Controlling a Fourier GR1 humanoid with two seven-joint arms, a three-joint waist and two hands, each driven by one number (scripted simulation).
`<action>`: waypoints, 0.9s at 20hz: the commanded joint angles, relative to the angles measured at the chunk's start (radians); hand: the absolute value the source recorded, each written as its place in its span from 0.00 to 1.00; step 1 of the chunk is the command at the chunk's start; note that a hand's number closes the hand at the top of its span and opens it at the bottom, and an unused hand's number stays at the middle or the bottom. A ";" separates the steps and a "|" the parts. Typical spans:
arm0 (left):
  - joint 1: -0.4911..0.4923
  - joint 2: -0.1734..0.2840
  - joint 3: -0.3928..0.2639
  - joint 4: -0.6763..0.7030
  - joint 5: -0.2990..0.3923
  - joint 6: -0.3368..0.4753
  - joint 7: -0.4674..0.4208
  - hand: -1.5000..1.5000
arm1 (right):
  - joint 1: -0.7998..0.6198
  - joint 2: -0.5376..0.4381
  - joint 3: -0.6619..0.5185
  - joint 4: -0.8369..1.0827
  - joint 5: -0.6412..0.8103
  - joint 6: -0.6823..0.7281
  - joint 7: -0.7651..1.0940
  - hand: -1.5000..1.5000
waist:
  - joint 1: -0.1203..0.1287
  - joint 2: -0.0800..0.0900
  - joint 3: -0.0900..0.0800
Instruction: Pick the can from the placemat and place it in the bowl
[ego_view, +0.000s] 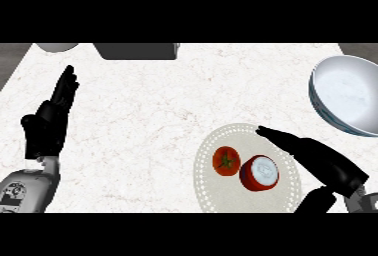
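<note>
Approach step: right robot hand hovering open beside can on placemat. Next: closing around can, carrying to far-right bowl. Left robot hand resting open.

Bright, even light floods the pale table, with barely a shadow anywhere on it. Soft white sheen sits inside the bowl, its outer wall darker. Edges look slightly soft all over, and the far corners go grey.
</note>
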 joint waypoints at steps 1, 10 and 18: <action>0.004 0.008 0.032 -0.015 0.009 -0.037 0.002 0.50 | -0.085 0.083 0.033 0.148 0.083 0.029 0.018 0.00 | 0.004 0.001 0.000; 0.019 -0.046 0.056 -0.088 -0.058 -0.057 0.075 0.50 | -0.052 0.213 -0.002 0.211 0.229 0.051 -0.023 0.00 | -0.002 0.000 0.001; -0.009 -0.089 0.099 0.020 -0.082 -0.089 -0.016 0.50 | -0.012 0.301 0.007 0.248 0.340 0.035 -0.102 0.00 | -0.006 0.000 0.000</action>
